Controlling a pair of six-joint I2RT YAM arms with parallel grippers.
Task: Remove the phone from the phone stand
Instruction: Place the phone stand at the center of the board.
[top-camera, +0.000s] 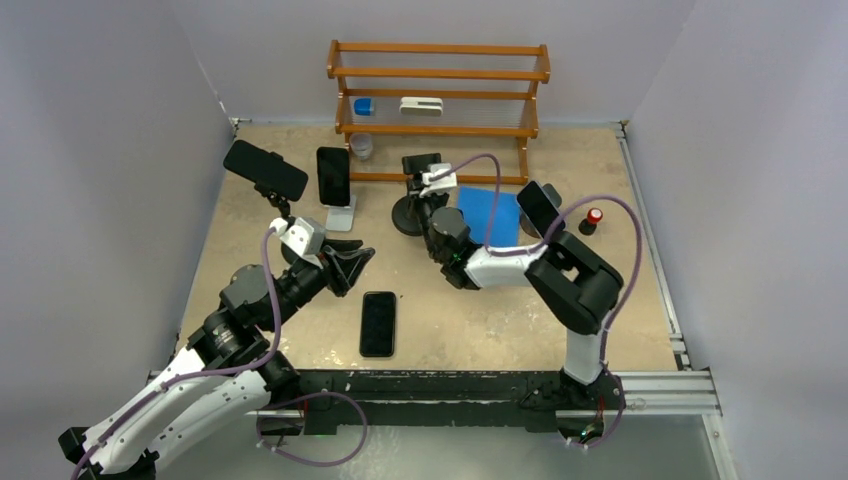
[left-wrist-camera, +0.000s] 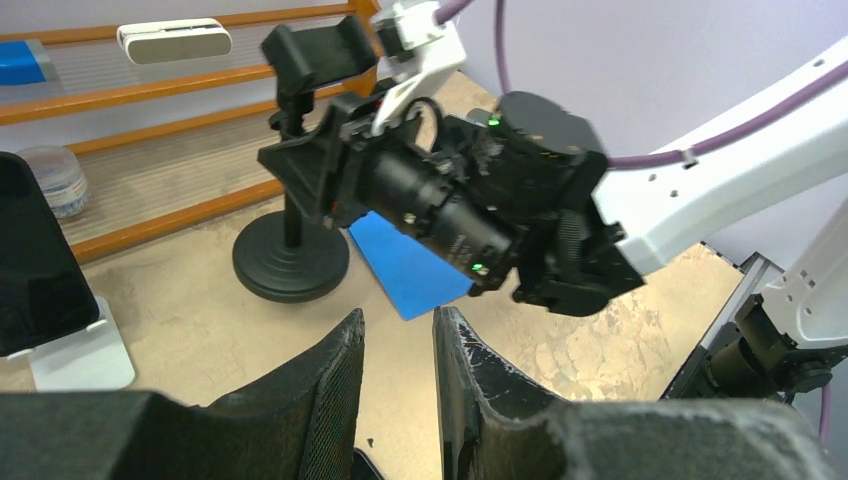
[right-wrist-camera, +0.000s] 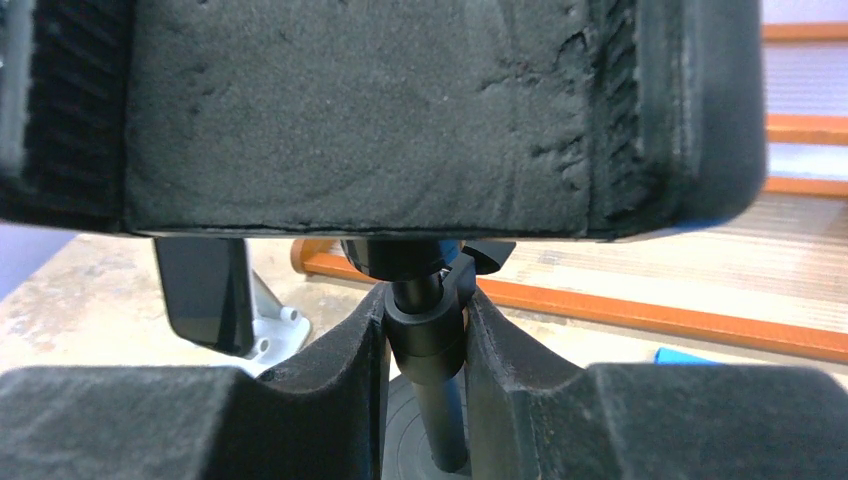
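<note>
room lies open around the flat black phone (top-camera: 378, 323) on the tan table (top-camera: 480, 320), left gripper (left-wrist-camera: 398, 345) nearby parted and empty, right gripper (right-wrist-camera: 425, 330) clamping the post of the black round-based stand (top-camera: 406, 216).

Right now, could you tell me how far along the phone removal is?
Done, it seems: the black stand's clamp is empty and a phone lies flat on the table. In hand: the right gripper clamps that stand's post; the left gripper holds nothing. Left to do: release the post.
</note>
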